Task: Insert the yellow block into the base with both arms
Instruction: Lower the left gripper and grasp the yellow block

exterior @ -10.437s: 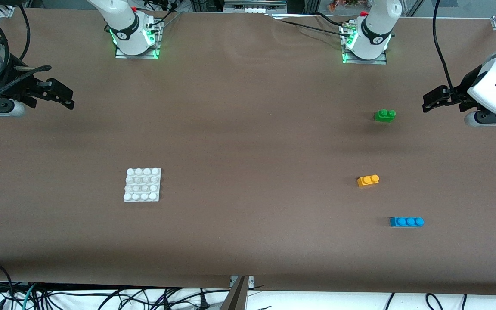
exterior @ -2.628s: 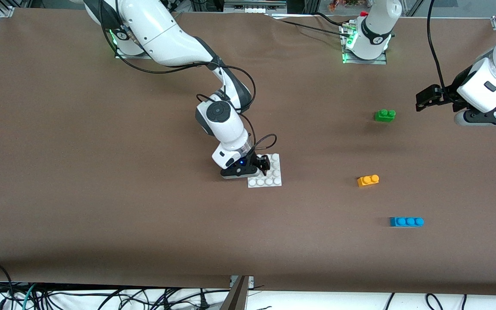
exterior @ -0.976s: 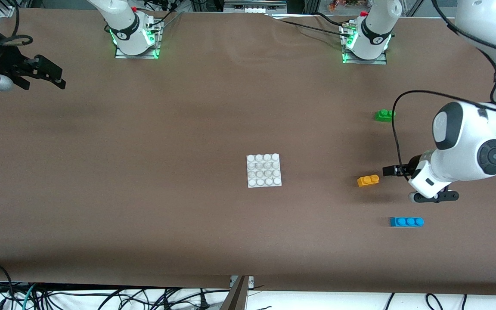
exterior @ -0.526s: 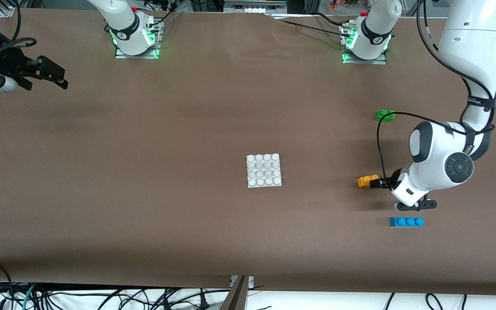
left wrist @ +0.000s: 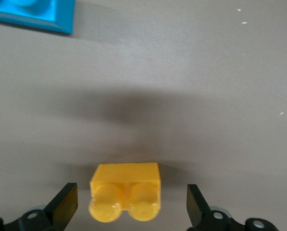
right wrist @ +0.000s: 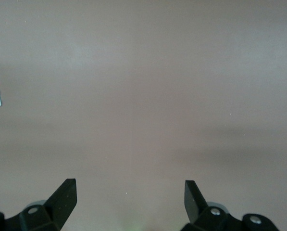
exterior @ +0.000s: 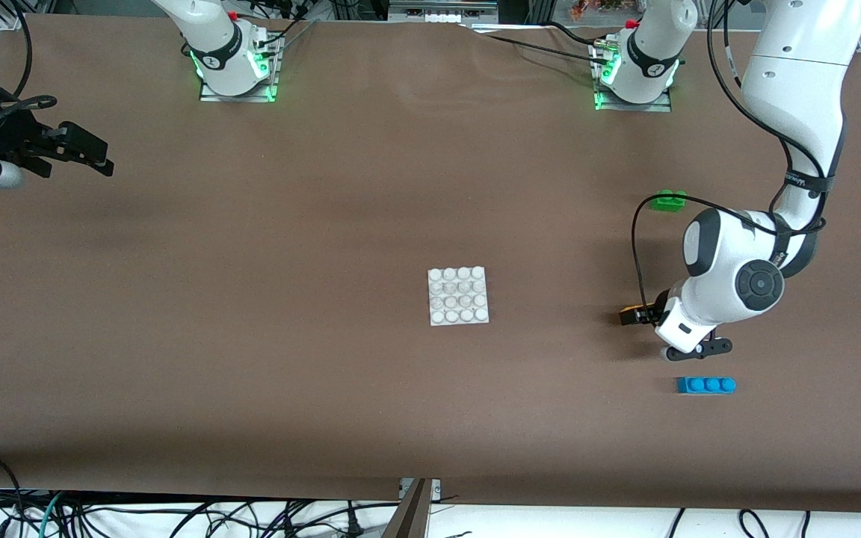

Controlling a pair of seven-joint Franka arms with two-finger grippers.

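You are at the pick-up step: the left gripper [left wrist: 129, 204] is spread wide above the yellow block [left wrist: 126, 191] on the table, well apart from the base [exterior: 459, 296]. Next, lower it and close squarely. The right gripper [exterior: 87, 153] waits, spread and empty.

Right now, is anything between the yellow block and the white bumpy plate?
No. In the front view, only bare brown table lies between the yellow block and the base.

Two glossy white jointed arms [exterior: 737, 276], dark round joint caps, looping black cables, green-lit bases.
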